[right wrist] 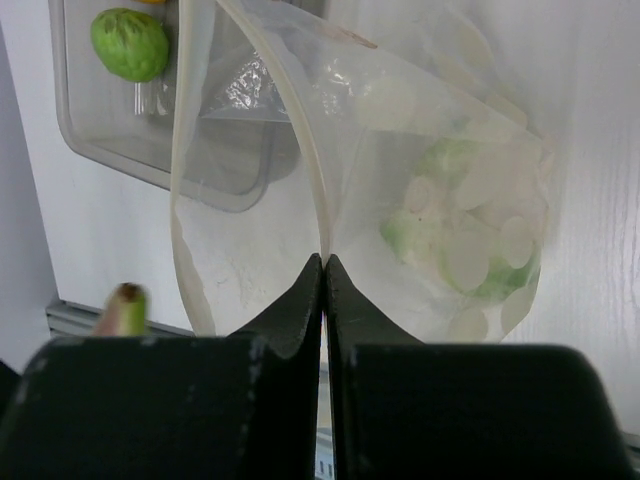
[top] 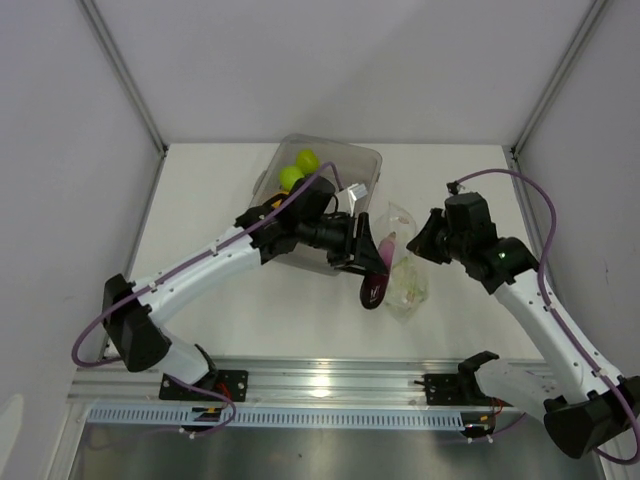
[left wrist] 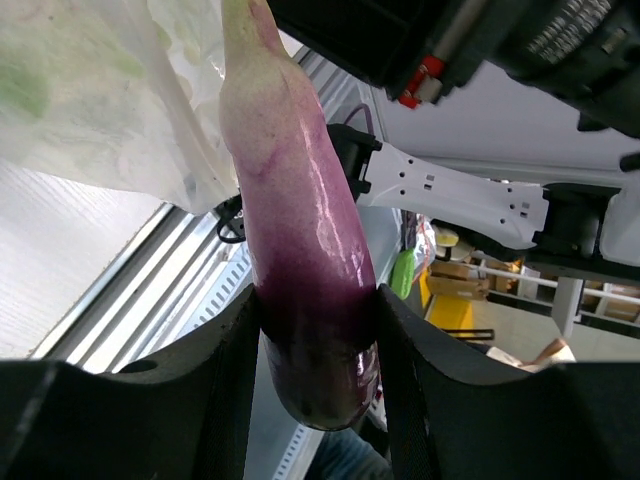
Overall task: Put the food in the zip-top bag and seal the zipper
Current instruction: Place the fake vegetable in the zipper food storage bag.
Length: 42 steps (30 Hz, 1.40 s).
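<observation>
1. One eggplant (left wrist: 300, 200) clamped across its dark end in the left gripper (left wrist: 320, 300), fingers (left wrist: 210, 400) pressed to both sides, pale stem end pointing away from the wrist.
2. In the top view, eggplant (top: 378, 272) near the table's (top: 210, 200) middle, tilted, dark end at 6 o'clock and pink end at 12, just beside the bag (top: 408, 270) lying at its 3 o'clock.
3. From the right wrist, only the green stem tip (right wrist: 125, 305) in sight, at 8 o'clock of the bag (right wrist: 240, 230) and outside its edge.
4. Bag mouth gaping, zipper (right wrist: 300, 130) unsealed, its pale strip curving down into the right gripper (right wrist: 325, 262).
5. Right gripper pinched tight on that mouth edge, no gap between its fingers, holding the plastic up at 3 o'clock of the mouth.
6. One cauliflower (right wrist: 460, 240) already inside, white and green, low in the bag at 6 o'clock from the pinch.
7. Two green fruits (top: 298, 168) in the tray (top: 365, 160), side by side at its 10 o'clock corner.
8. Tray at 11 o'clock of the bag, partly hidden under the left arm, one fruit (right wrist: 130, 45) also seen from the right wrist.
</observation>
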Available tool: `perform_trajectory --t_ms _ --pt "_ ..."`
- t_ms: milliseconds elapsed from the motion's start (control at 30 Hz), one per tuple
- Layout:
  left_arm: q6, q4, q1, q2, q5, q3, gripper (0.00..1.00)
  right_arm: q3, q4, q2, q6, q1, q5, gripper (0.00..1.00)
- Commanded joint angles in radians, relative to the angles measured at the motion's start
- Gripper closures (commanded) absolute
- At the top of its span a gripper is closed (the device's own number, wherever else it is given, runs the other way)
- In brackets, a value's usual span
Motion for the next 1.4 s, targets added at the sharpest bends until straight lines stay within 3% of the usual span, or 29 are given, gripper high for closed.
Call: perform_trajectory --t_ms 0,400,767,967,1200,1367 --pt "-0.066 0.041 -0.007 0.030 0.058 0.011 0.99 0.052 0.003 0.013 -0.014 0.042 0.076 1.00" --pt "-0.138 -0.020 0.007 0.125 0.048 0.066 0.99 0.121 -0.009 -0.033 0.010 0.186 0.171 1.00" --pt "-0.184 0.037 0.102 0.090 0.005 -0.015 0.99 0.103 -0.023 -0.076 0.010 0.205 0.170 1.00" --pt "-0.207 0.007 0.111 0.105 -0.137 -0.010 0.99 0.100 -0.016 -0.082 0.024 0.222 0.175 1.00" --pt "-0.233 0.046 0.120 0.144 -0.172 0.002 0.99 0.097 -0.016 -0.074 0.026 0.240 0.178 1.00" --pt "-0.127 0.023 0.110 0.161 -0.254 0.023 0.99 0.098 -0.010 -0.074 0.026 0.246 0.178 1.00"
